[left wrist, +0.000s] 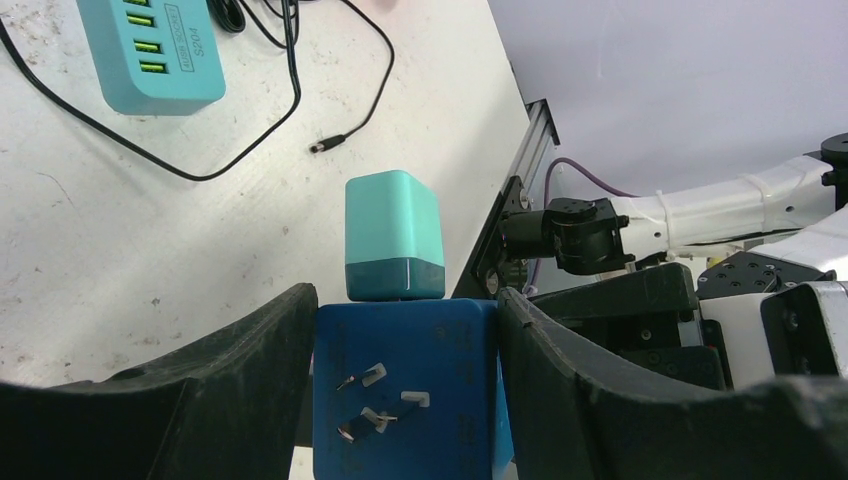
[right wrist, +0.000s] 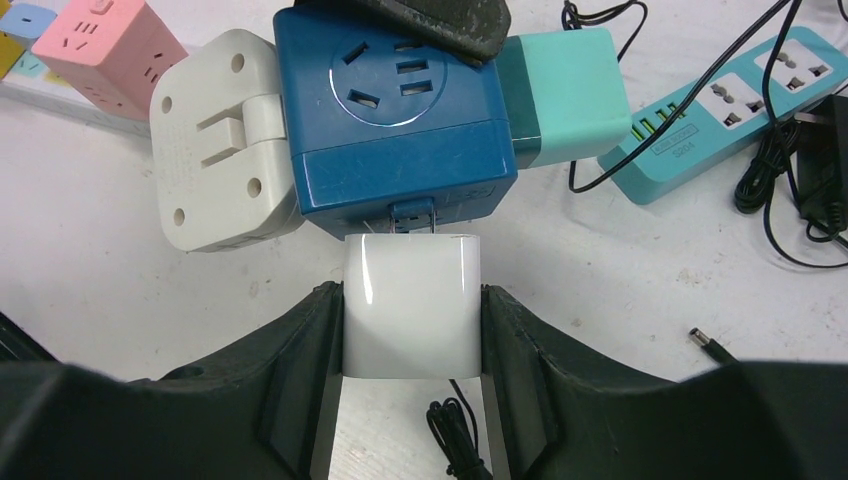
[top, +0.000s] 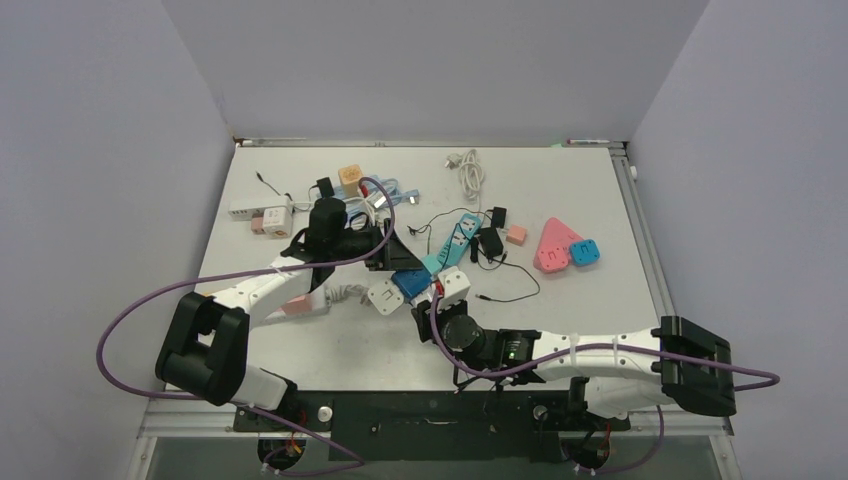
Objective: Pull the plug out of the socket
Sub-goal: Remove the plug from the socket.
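Observation:
A dark blue socket cube [right wrist: 400, 120] is held up above mid-table, also in the top view [top: 410, 283]. My left gripper [left wrist: 405, 305] is shut on it [left wrist: 405, 400]; one of its fingers [right wrist: 430, 20] lies across the cube's top. A white plug [right wrist: 412, 305] sits at the cube's near face, with a narrow gap where its prongs show. My right gripper [right wrist: 412, 300] is shut on this plug; the top view shows the right gripper [top: 447, 297] too. A teal plug [right wrist: 565, 95] sticks out of the cube's right face, and a white adapter [right wrist: 215, 140] sits on its left side.
A teal power strip [right wrist: 720, 110] with black cables lies right of the cube. A pink socket cube [right wrist: 105, 50] is at the left. A pink triangular socket [top: 555, 245], a coiled white cable [top: 470, 170] and several small adapters lie further back.

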Tool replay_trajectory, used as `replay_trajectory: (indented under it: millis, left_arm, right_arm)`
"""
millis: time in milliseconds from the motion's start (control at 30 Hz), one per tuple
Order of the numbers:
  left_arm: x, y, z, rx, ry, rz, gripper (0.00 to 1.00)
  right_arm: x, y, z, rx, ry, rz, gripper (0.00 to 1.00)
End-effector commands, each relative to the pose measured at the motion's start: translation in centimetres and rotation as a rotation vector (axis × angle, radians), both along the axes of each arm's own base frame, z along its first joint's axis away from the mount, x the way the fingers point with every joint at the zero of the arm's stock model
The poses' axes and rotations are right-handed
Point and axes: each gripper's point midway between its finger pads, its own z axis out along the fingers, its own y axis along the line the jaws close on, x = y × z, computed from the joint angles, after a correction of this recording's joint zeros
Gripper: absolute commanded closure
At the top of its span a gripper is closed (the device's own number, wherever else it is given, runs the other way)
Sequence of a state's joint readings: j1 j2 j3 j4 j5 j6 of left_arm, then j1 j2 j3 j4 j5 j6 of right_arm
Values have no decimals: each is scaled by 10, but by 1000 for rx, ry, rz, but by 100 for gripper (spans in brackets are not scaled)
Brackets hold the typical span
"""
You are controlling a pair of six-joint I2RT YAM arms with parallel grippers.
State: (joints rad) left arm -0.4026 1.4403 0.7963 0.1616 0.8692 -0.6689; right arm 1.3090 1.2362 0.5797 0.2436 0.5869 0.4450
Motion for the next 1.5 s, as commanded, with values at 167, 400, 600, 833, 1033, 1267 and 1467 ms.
replay_trajectory:
  millis: [167,400,600,833,1033,1267,1467]
  left_arm:
    - [8,9,16,-21,-61,27,100]
    - [11,10,12,-17,-44,33,100]
    - [14,12,10,-15,-35,45,100]
    - [15,12,8,-17,-26,48,100]
    - [18,16,9,-18,-29,65,100]
    - [29,29,12,-27,-28,126,100]
    - [32,32,12,-25,-30,138,100]
  right_arm:
    - [8,1,22,115,-25,-49,95]
    - [-10,26,38,116,-89,161,95]
    - [-25,40,42,105,-116,300,95]
    - [-26,40,41,101,-114,301,95]
    - [-24,33,45,99,-113,277,95]
    - [-19,5,71,119,-126,198,95]
    - [-2,-34,92,116,-142,29,95]
